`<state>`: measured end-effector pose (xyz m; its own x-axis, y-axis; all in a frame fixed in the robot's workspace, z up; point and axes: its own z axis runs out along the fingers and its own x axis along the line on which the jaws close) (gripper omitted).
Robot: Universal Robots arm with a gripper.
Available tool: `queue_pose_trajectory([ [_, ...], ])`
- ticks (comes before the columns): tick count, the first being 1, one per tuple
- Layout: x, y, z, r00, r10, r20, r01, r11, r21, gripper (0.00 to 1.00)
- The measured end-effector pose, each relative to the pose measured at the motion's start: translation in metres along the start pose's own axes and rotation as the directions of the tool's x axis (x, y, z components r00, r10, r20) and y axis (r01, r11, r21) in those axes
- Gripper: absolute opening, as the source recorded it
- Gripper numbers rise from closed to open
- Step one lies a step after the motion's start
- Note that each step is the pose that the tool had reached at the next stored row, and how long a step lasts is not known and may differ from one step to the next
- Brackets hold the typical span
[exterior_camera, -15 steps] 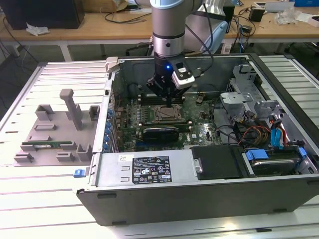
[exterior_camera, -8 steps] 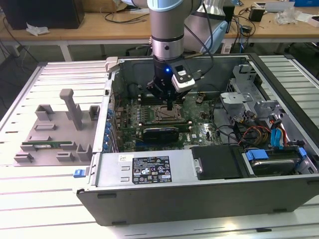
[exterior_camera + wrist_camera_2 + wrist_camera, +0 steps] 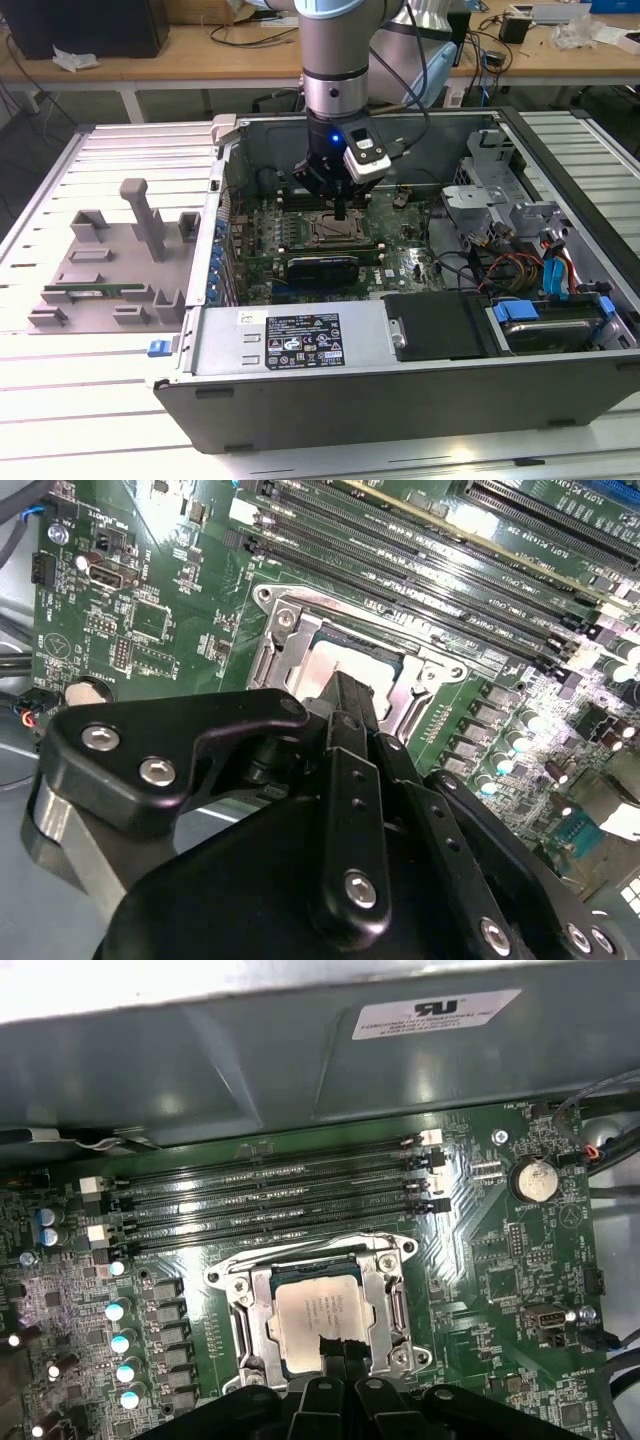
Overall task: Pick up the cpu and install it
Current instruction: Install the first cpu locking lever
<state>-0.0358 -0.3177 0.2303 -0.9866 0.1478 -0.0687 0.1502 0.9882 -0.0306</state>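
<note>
The cpu, a silver-grey square chip, lies flat inside the open metal socket frame on the green motherboard. In the second wrist view the cpu shows just beyond the black fingers. My gripper is shut, its thin fingertips together and pointing down at the chip's near edge, with nothing between them. Whether the tips touch the chip I cannot tell. In the exterior view the gripper hangs over the socket frame in the middle of the open computer case.
Black memory slots run beside the socket, close to the case's wall. A grey fixture tray with a green memory stick lies at the exterior view's left. Cables and drive bays crowd the case's right side.
</note>
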Motion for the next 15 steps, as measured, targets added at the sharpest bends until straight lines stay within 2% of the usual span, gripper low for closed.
queue_pose_trajectory([
  [15, -0.0001, 0.0, -0.0008, 1.0, 0.0, 0.0, 0.0, 1.0, 0.0002, 0.11],
])
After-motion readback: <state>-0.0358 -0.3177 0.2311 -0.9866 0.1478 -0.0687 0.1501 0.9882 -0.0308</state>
